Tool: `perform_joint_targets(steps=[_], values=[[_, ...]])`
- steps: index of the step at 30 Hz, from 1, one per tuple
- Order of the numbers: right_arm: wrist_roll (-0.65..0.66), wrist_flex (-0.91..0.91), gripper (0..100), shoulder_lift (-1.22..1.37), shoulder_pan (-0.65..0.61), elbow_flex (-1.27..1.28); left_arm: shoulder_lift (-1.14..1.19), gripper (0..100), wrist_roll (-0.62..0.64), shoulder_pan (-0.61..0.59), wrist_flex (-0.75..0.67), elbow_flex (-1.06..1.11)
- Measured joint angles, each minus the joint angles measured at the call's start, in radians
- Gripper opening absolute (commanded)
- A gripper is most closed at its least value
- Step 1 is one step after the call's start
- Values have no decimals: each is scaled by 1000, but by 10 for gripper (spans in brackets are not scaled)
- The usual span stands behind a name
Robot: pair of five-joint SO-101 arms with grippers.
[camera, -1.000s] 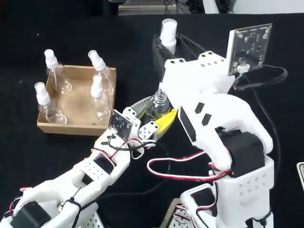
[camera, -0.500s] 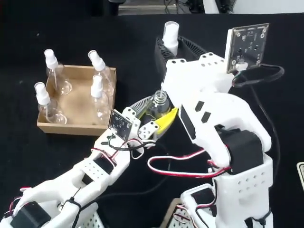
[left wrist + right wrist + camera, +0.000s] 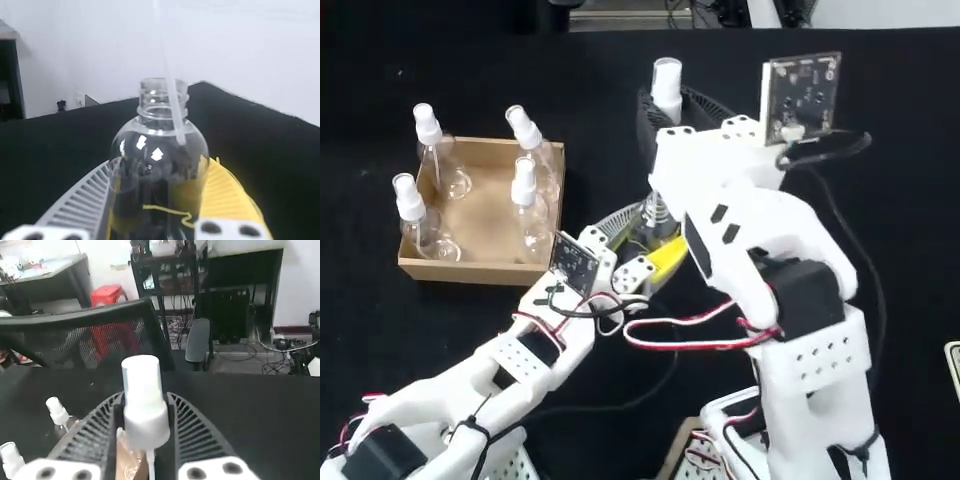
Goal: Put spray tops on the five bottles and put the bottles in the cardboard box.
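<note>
Black cloth (image 3: pixel 430 330) lies under everything, and at about nine o'clock from its middle we see the cardboard box (image 3: pixel 470 269) with four capped bottles (image 3: pixel 528 206) standing upright inside. Just toward three o'clock of the box, the left gripper (image 3: pixel 645 236) is clamped on the fifth bottle (image 3: pixel 157 165), upright, neck open. At twelve o'clock from it the right gripper (image 3: pixel 668 100) pinches the spray top (image 3: pixel 143 390), whose dip tube (image 3: pixel 172 110) hangs by the neck; we cannot tell whether it is inside
</note>
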Motion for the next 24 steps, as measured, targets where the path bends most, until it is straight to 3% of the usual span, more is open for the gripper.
perform_joint_targets(steps=[24], values=[[32, -95, 11, -114, -2, 28, 2, 30, 0, -5, 0, 0]])
